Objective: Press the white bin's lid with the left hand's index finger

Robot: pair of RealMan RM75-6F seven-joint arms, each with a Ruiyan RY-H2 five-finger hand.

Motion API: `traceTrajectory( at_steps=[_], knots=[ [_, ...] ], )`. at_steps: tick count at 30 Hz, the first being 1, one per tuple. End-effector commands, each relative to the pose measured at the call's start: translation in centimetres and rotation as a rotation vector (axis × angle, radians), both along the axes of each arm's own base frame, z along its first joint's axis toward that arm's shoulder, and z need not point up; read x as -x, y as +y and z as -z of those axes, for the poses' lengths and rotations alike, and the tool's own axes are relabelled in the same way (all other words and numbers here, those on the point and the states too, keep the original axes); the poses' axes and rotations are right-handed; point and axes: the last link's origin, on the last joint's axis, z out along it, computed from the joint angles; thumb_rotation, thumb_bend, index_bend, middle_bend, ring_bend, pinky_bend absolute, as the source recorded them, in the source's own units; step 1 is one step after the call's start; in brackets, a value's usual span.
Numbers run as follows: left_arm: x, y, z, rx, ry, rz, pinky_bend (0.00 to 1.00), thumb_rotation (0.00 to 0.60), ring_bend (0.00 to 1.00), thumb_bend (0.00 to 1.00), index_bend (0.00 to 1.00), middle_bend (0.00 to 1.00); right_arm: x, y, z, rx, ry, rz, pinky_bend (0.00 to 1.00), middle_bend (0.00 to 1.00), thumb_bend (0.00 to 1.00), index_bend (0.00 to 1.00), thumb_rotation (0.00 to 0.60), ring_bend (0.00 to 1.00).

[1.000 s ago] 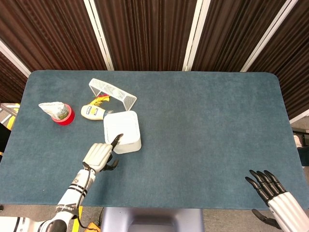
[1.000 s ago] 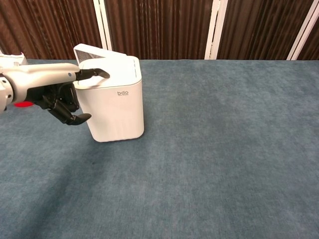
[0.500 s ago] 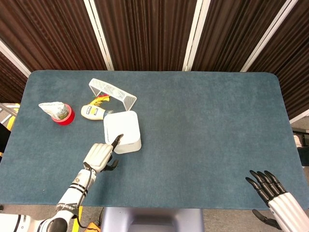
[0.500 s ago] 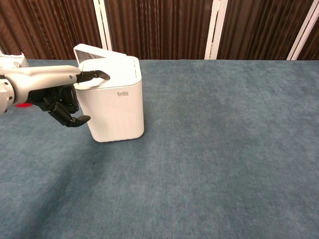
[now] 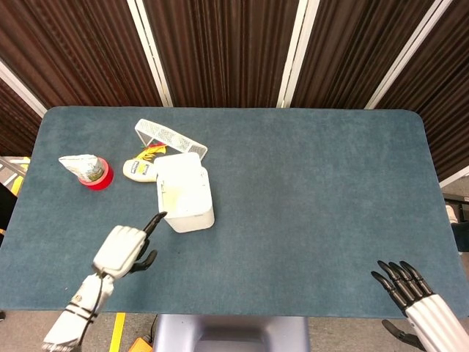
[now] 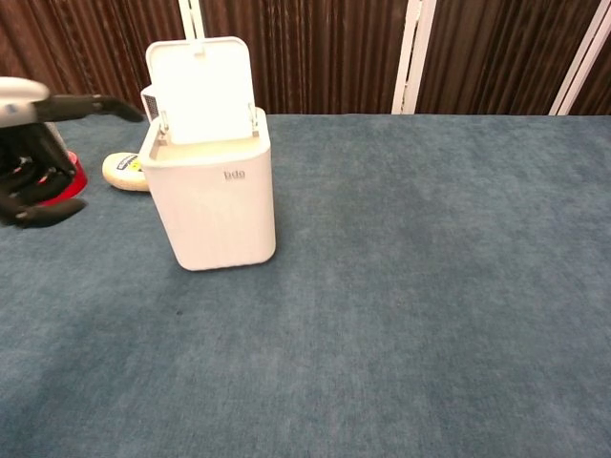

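Observation:
The white bin (image 5: 187, 199) (image 6: 218, 196) stands left of the table's middle. Its lid (image 6: 200, 88) is up, standing nearly upright at the bin's far edge, and the inside is open. My left hand (image 5: 121, 249) (image 6: 33, 157) is off the bin, to its near left, with one finger (image 5: 154, 221) stretched toward it and the others curled in; it holds nothing and touches nothing. My right hand (image 5: 410, 290) hangs at the table's near right edge, fingers straight and apart, empty.
Behind the bin lie a white wire basket on its side (image 5: 170, 138), a yellow and white squeeze bottle, and a red roll of tape (image 5: 97, 178) with a crumpled packet (image 5: 82, 166) on it.
The bin's lid has sprung up from flat to upright. My left hand has pulled back off the lid, toward the near left.

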Motion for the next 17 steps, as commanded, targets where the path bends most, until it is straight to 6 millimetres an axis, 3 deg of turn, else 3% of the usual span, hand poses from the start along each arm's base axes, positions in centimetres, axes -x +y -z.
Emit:
traceTrajectory(
  at_steps=[1, 4, 6, 9, 17],
  knots=[
    [9.2, -7.2, -3.2, -0.081, 0.071, 0.037, 0.45, 0.600, 0.22, 0.44, 0.00, 0.22, 0.0, 0.0, 0.4, -0.004, 0.009, 0.004, 0.00, 0.00, 0.31, 0.00, 0.600, 0.00],
    [13.0, -9.8, -3.2, -0.199, 0.115, 0.017, 0.16, 0.600, 0.02, 0.43, 0.00, 0.03, -0.1, 0.0, 0.7, -0.010, 0.020, 0.005, 0.00, 0.00, 0.31, 0.00, 0.600, 0.00],
    [15.1, -11.1, -3.0, -0.247, 0.095, -0.047, 0.08, 0.600, 0.00, 0.42, 0.00, 0.00, -0.1, 0.0, 0.9, -0.014, 0.028, 0.008, 0.00, 0.00, 0.31, 0.00, 0.600, 0.00],
    [15.8, -11.1, -3.0, -0.240, 0.113, -0.057, 0.04, 0.600, 0.00, 0.41, 0.00, 0.00, -0.1, 0.0, 1.2, -0.019, 0.032, 0.007, 0.00, 0.00, 0.31, 0.00, 0.600, 0.00],
    [16.1, -11.0, -3.1, -0.216, 0.138, -0.088, 0.04, 0.600, 0.00, 0.42, 0.00, 0.00, -0.2, 0.1, 1.0, -0.015, 0.022, 0.000, 0.00, 0.00, 0.31, 0.00, 0.600, 0.00]
  ],
)
